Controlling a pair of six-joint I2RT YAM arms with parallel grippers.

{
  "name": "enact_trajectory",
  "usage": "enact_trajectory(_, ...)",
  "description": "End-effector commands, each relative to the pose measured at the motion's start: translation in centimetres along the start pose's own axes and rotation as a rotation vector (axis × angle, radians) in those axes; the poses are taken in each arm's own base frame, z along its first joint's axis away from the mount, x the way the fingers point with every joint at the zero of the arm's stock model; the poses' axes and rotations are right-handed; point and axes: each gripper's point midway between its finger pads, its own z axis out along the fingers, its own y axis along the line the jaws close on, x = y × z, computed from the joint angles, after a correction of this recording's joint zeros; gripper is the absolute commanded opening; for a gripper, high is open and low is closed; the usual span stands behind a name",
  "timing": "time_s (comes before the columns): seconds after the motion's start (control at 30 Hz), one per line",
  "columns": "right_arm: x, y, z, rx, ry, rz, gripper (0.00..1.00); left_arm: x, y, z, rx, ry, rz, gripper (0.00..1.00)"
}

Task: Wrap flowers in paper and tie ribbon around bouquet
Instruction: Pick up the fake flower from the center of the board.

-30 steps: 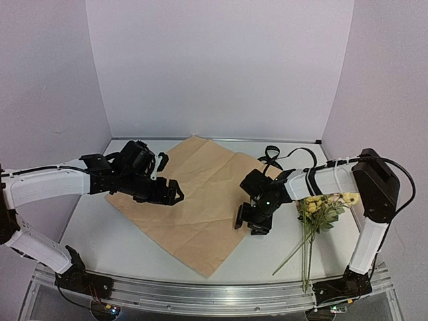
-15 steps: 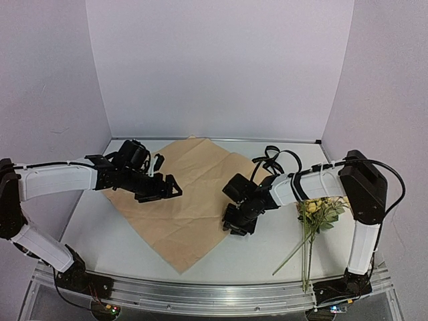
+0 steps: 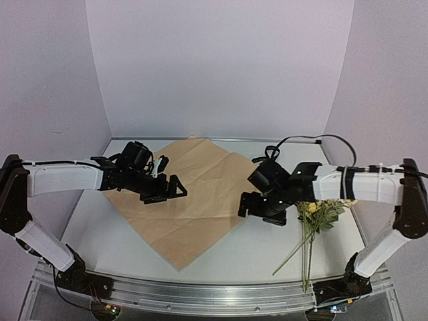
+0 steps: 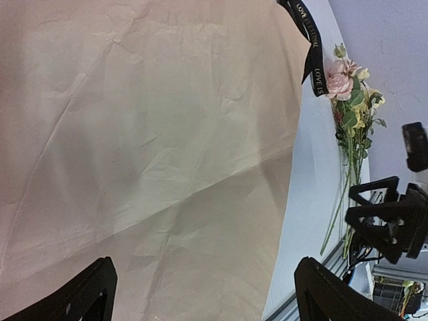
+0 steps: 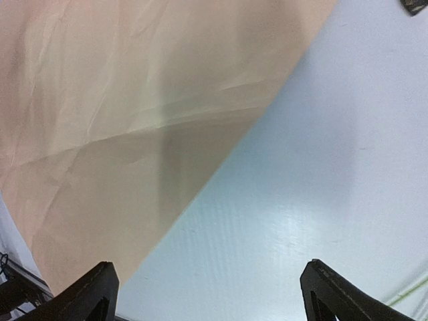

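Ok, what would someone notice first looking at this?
A big tan sheet of paper lies flat in the middle of the table, turned like a diamond. The left gripper and right gripper hang open over its left and right sides. The flowers lie unwrapped further right, blossoms away from the robot.
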Motion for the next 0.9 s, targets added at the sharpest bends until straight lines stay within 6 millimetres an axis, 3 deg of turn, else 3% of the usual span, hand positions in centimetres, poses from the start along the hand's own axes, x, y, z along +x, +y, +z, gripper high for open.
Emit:
enact_trajectory(0.0,-1.4,-9.3,-3.4,0.324,-0.128,-0.169,0.98,-1.0,-1.6,0.6,0.080,-0.009,0.028,0.95)
enact_trajectory(0.07,-1.4,-11.9,-4.1,0.367,-0.135,-0.172,0.98,-0.2,-1.5,1.2,0.099,0.026,0.021,0.95)
enact_trajectory(0.17,-0.3,-17.0,-5.3,0.422,-0.070,-0.020,0.98,1.4,-1.4,1.9,0.129,0.086,0.017,0.95)
enact_trajectory(0.33,1.0,-20.9,-5.6,0.449,-0.042,0.026,0.98,4.3,-1.5,2.6,0.143,0.162,0.037,0.94)
enact_trajectory(0.47,1.4,-21.9,-4.6,0.463,0.007,0.054,0.98,7.2,-1.5,3.4,0.137,0.224,0.032,0.94)
enact_trajectory(0.63,0.7,-21.4,-2.7,0.450,0.050,0.076,0.98,10.6,0.0,5.1,0.092,0.305,0.005,0.94)
enact_trajectory(0.87,0.2,-21.3,-0.1,0.409,0.093,0.164,0.98,13.0,2.1,6.2,0.045,0.360,-0.037,0.93)
